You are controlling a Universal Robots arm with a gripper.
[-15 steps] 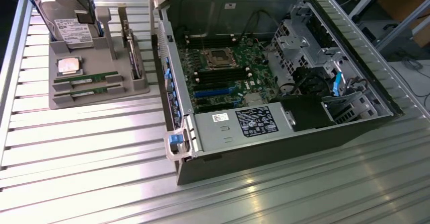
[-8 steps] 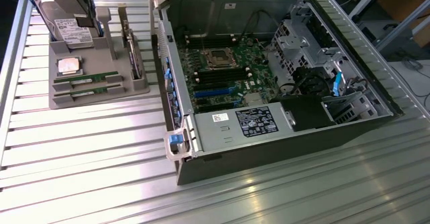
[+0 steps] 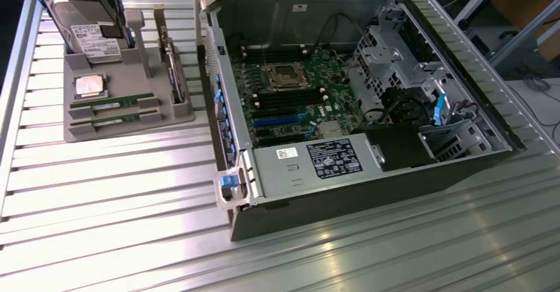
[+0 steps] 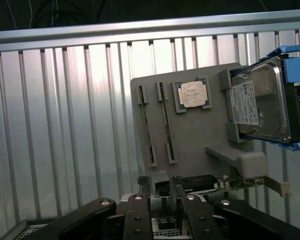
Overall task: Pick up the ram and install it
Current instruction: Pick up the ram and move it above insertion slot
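Jaws stand slightly apart, holding nothing, near the gray tray's (image 4: 190, 140) edge. On the worktop (image 3: 105, 193), the ram (image 3: 114, 102) and its twin (image 3: 122, 116) lie slotted in that tray.

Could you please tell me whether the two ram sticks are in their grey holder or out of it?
In. The ram and its twin both sit in the grey holder's slots.

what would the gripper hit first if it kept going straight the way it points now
The gripper would probably meet the edge of the grey plastic parts tray first, beside the dark expansion card; depth is unclear.
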